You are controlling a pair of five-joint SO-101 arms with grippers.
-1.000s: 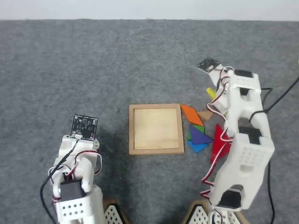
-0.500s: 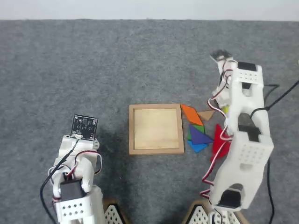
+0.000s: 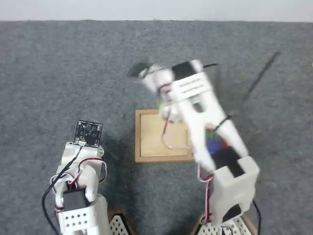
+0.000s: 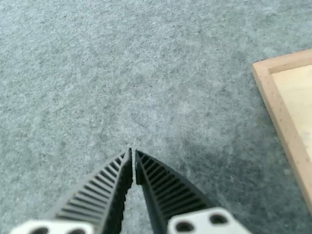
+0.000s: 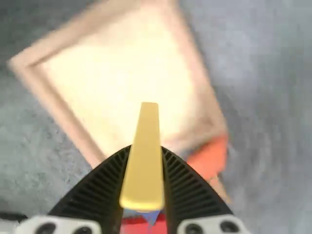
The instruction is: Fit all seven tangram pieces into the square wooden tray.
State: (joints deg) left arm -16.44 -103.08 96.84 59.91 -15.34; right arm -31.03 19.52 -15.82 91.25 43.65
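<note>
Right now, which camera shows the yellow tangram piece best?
The right wrist view: the yellow piece sits edge-on in the right gripper, above the tray. In the high view the right arm covers it; the left wrist view faces carpet and tray rim.

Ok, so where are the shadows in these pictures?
High view: a soft dark patch on the carpet between the left arm and the wooden tray. Left wrist view: a dim shadow on the carpet just ahead of the left gripper. Right wrist view: the yellow piece in the right gripper is evenly lit, without glare.
</note>
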